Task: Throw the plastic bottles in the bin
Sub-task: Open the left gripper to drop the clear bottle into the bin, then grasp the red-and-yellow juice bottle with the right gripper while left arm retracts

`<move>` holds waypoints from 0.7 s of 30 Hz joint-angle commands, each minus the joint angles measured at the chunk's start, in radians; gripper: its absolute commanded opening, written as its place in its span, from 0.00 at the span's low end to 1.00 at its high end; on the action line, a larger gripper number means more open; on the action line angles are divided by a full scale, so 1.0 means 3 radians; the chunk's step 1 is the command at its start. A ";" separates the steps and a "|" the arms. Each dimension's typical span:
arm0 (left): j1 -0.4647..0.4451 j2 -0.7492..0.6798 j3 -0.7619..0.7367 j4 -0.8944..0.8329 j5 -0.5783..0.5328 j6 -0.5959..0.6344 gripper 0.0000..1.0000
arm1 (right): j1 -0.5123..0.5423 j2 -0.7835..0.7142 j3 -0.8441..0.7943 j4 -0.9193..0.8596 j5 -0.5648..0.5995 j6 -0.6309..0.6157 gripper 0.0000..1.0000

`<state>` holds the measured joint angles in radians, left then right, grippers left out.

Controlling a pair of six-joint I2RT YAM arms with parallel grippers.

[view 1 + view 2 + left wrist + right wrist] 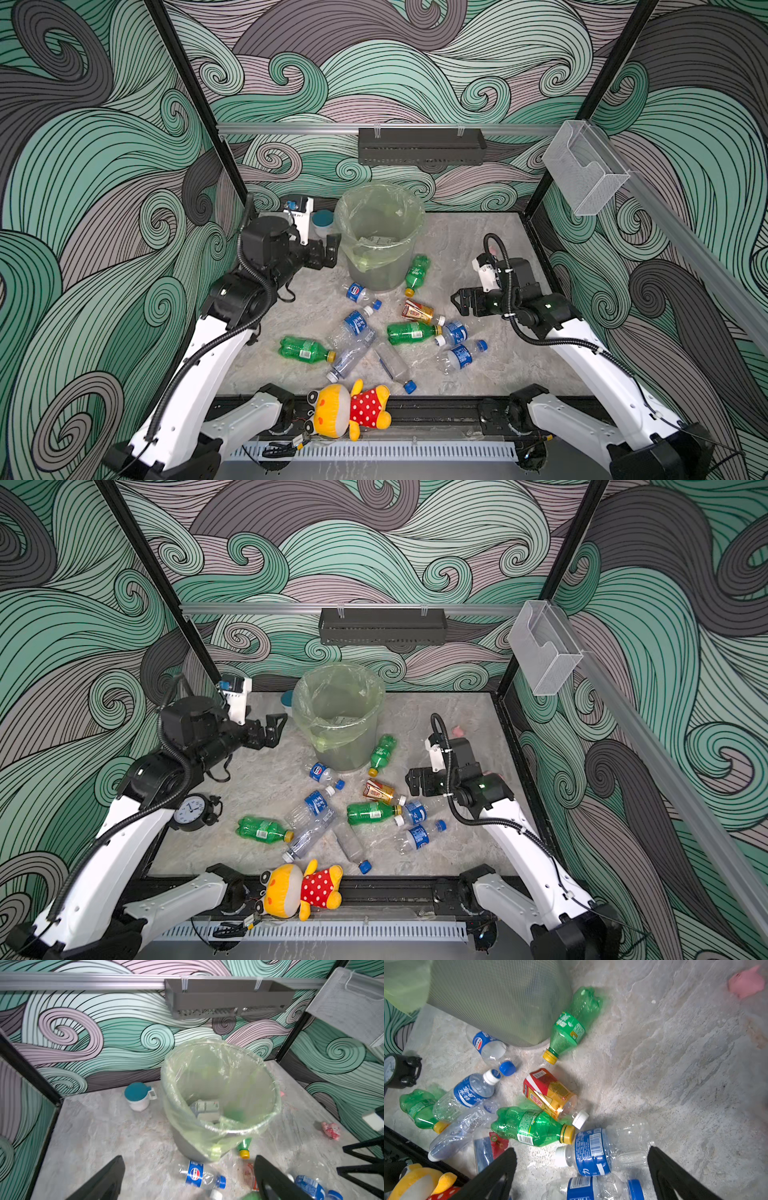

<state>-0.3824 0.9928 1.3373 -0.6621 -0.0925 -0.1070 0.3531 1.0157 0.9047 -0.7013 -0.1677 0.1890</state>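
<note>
Left gripper: wide apart, empty, by the bin.
Right gripper: wide apart, empty, near the bottles.

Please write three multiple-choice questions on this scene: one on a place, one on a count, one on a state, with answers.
1. Where is the white jar? A) beside the bin B) inside the bin C) lifted in the air
2. How many green bottles lie outside the bin? A) one B) three C) six
3. The left tool is: A) open and empty B) shut on the jar C) shut on a green bottle
Answers: 1A, it stands next to the bin; 2B, three lie there; 3A, its jaws stand apart, nothing between.
</note>
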 commanded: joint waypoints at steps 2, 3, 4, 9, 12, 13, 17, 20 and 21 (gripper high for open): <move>0.0013 -0.0260 -0.0528 -0.0273 -0.0361 -0.0189 0.99 | 0.0042 0.0145 0.0106 -0.0097 -0.0356 -0.0226 0.97; 0.0014 -0.0363 -0.0664 -0.0233 -0.0381 -0.0246 0.99 | 0.0079 0.0227 0.0161 -0.0099 -0.0458 -0.0301 0.97; 0.0013 -0.0447 -0.0776 -0.0188 -0.0403 -0.0287 0.99 | 0.0129 0.0312 0.0205 -0.0080 -0.0453 -0.0343 0.97; 0.0025 -0.0716 -0.1185 -0.0095 -0.0587 -0.0352 0.99 | 0.0349 0.0850 0.0443 0.0106 -0.0374 -0.0610 0.96; 0.0039 -0.0703 -0.1234 -0.0221 -0.0750 -0.0308 0.99 | 0.0443 0.1178 0.0540 0.0227 -0.0649 -0.0841 0.92; 0.0047 -0.0694 -0.1248 -0.0250 -0.0790 -0.0303 0.99 | 0.0473 0.1258 0.0545 0.0288 -0.0722 -0.0890 0.90; 0.0048 -0.0688 -0.1336 -0.0279 -0.0812 -0.0270 0.99 | 0.0561 0.1550 0.0542 0.0573 -0.0776 -0.0911 0.87; 0.0052 -0.0727 -0.1432 -0.0233 -0.0797 -0.0248 0.99 | 0.0589 0.1706 0.0535 0.0676 -0.0688 -0.0916 0.85; 0.0053 -0.0745 -0.1463 -0.0220 -0.0797 -0.0247 0.99 | 0.0597 0.1754 0.0524 0.0698 -0.0653 -0.0921 0.85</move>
<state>-0.3756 0.7868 0.9104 -0.7139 -0.3065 -0.1867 0.5247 1.5234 1.0527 -0.5457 -0.3569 -0.0448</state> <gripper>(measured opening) 0.986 0.854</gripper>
